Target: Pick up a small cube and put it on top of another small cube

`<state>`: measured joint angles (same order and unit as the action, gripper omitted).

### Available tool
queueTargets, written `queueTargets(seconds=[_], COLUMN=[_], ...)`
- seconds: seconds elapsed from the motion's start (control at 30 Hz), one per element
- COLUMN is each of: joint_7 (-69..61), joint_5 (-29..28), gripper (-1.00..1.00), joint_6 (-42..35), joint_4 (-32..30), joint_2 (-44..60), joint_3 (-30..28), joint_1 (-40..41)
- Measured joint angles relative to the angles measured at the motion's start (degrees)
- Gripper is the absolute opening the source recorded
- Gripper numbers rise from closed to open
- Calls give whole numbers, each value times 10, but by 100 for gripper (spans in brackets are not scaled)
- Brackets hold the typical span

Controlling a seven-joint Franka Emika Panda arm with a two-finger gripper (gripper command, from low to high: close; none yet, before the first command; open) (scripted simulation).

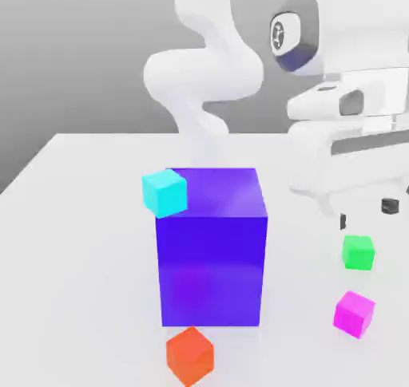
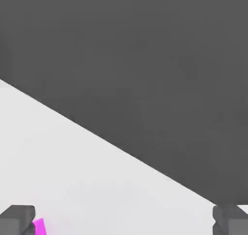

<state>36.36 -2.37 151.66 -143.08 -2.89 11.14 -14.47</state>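
The small magenta-pink cube [image 1: 354,313] rests on the white table at the exterior view's right, near the front. The small bright green cube [image 1: 359,252] sits on the table just behind it, a short gap between them. My gripper [image 1: 367,213] hangs a little above and behind the green cube, open wide, with nothing between its dark fingertips [image 1: 390,206]. In the hand view the gripper [image 2: 123,222] also stands open, and a sliver of the magenta cube [image 2: 39,226] shows right beside one fingertip [image 2: 17,219].
A big blue-purple cube [image 1: 212,246] stands mid-table, with a small cyan cube [image 1: 164,192] at its upper left corner. A small orange-red cube [image 1: 190,355] lies in front of it. The table's edge [image 2: 121,149] runs diagonally through the hand view.
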Motion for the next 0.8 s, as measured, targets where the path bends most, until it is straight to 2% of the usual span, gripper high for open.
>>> queueTargets(seconds=[0.2, 0.37, 0.4, 0.63, 0.8], joint_7=[-3, 28, 34, 39, 3], joint_5=[-40, -88, -96, -102, -56], gripper=[0, 0, -100, -100, -100], joint_6=[57, 131, 147, 149, 81], joint_4=[-32, -19, -15, -14, -34], joint_2=[127, 231, 251, 255, 166], joint_3=[15, -25, -35, -36, 5], joint_1=[-47, -87, -96, -96, -64])
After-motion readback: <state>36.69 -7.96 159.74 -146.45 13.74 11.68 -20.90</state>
